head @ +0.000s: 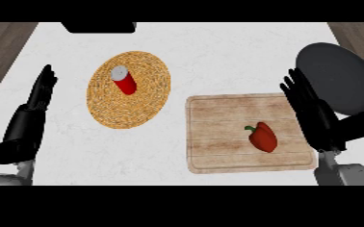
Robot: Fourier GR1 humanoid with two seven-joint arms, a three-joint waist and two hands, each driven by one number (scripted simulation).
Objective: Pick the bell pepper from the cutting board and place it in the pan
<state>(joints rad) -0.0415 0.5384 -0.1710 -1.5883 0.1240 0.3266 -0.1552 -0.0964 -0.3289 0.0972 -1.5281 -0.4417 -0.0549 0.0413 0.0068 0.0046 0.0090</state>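
Head view: the glossy red bell pepper with a green stem [262, 136] lies on the pale wooden cutting board [213, 144], toward the board's right side, long axis slanting stem-up-left. The right hand [310, 109], fingers straight and holding nothing, stands at the board's right edge, just beside the pepper; the dark round pan [334, 77] sits beyond the board's right corner. The left hand [37, 96], likewise relaxed and empty, rests well left of the board.

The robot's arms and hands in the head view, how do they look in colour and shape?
Both hands are black, with long slim fingers: the left hand and the right hand. Each sits on a black wrist section that meets a light grey forearm at the lower edge. No cables, markings or sleeves show.
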